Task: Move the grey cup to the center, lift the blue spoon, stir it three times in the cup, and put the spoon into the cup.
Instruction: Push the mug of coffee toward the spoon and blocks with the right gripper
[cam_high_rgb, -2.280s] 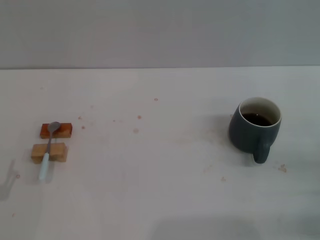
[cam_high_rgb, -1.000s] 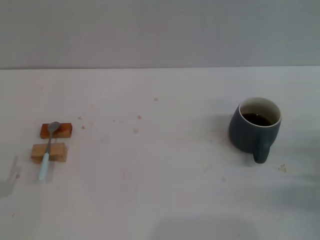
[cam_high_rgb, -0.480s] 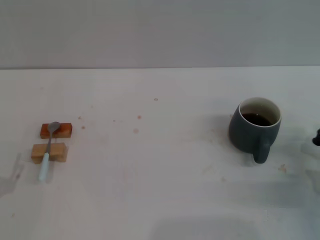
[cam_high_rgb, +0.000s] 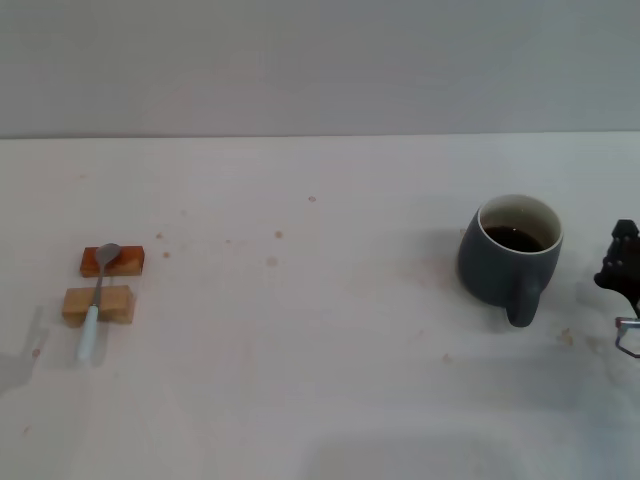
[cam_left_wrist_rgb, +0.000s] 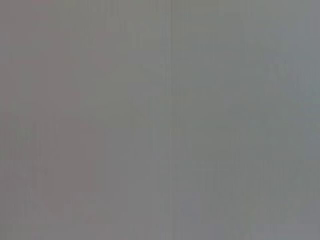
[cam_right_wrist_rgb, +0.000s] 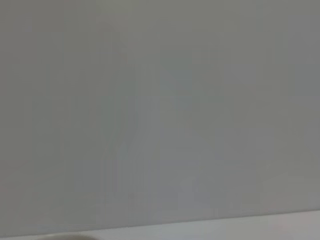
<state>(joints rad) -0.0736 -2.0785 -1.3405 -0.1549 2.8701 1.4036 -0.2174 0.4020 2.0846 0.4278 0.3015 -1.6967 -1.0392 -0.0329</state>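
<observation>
The grey cup stands upright at the right of the table, its handle toward the front, with dark liquid inside. The blue spoon lies at the far left across two small wooden blocks, bowl on the far block, pale handle pointing to the front. My right gripper shows only as a dark tip at the right edge of the head view, a short way right of the cup and apart from it. My left gripper is out of view. The left wrist view shows only a plain grey surface; the right one also shows a strip of white table and a bit of something rounded at the bottom edge.
A reddish wooden block and a lighter wooden block support the spoon. The white table carries small brown specks. A grey wall runs along the table's far edge.
My right gripper has come into the head view from the right edge and moved closer to the cup. Cup and spoon have stayed where they were.
</observation>
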